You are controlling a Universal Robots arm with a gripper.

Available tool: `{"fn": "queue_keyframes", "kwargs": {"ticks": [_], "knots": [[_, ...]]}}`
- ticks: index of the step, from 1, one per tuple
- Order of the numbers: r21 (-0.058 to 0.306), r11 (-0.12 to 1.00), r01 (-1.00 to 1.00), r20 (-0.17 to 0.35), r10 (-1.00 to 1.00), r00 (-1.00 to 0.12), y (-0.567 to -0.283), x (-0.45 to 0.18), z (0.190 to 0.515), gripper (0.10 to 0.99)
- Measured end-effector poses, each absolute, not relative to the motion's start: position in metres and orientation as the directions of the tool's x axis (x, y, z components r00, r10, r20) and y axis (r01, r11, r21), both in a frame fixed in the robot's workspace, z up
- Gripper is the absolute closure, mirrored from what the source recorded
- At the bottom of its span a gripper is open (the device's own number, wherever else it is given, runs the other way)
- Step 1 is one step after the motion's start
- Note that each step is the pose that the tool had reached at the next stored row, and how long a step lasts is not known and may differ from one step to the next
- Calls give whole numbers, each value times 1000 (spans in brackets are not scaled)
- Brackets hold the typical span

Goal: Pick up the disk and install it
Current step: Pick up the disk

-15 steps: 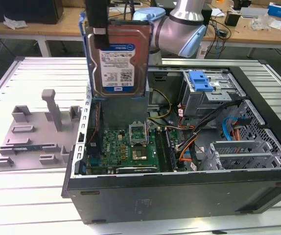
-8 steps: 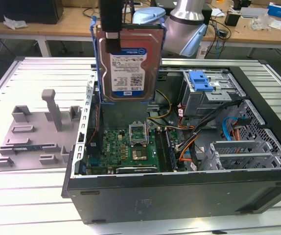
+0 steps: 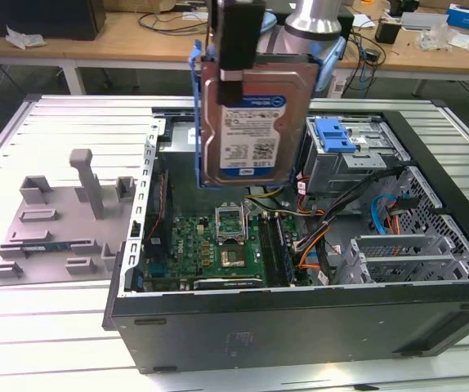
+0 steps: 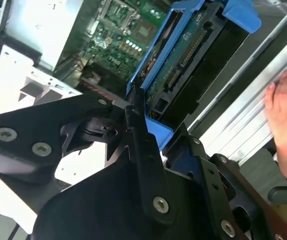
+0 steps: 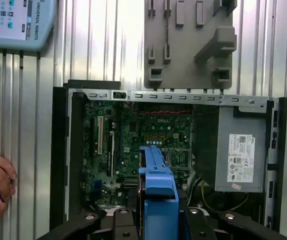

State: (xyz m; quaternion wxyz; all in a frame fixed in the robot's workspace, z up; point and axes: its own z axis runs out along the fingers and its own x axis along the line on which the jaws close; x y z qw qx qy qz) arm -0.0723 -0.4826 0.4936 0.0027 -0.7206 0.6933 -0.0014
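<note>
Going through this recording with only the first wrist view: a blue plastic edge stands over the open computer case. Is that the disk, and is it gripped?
Observer: Yes. In the exterior view the black end effector is shut on the top edge of the silver rectangular disk in a blue plastic frame. The disk hangs upright over the open black computer case, with its blue-and-white label facing the camera.
Operator: What sits beside it in the case, outside my frame?
Observer: A bright blue plastic latch on a grey metal cage is inside the case, to the exterior view's right of the disk.
</note>
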Motion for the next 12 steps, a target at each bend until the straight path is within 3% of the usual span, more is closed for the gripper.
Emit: {"fn": "queue_keyframes", "kwargs": {"ticks": [12], "knots": [[-6, -39, -999, -2, -999, 39, -514, -17, 492, 718]]}}
